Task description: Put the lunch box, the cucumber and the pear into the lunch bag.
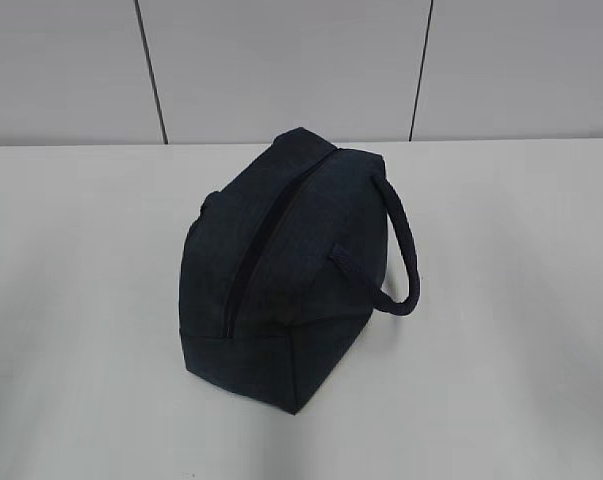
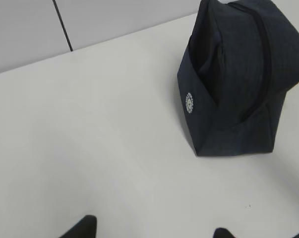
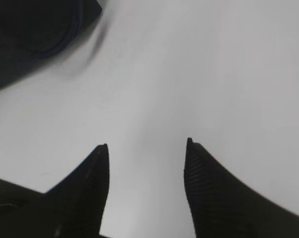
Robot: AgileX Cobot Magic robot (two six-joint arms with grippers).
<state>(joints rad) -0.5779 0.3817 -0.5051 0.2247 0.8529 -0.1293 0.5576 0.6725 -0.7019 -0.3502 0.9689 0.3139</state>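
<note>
The lunch bag point(image 1: 281, 270) is seen standing mid-desk point(image 1: 501, 330), dark navy fabric, boxy, its black zipper point(image 1: 266, 235) run shut along the top (a looped handle point(image 1: 396, 250) hangs at its right side). A small white emblem point(image 2: 189, 102) is shown on one end. Both grippers' fingers point(image 3: 196, 188) are held apart over bare desk, empty; only the left fingers' tips point(image 2: 87, 225) are seen.

Both tools — left point(image 2: 151, 233), right point(image 3: 147, 148) — agape, empty.

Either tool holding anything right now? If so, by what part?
Nothing is held. The right tool is open over bare table; the left tool shows only its fingertips, spread apart with nothing between. The lunch bag stands untouched, zipped shut.
</note>
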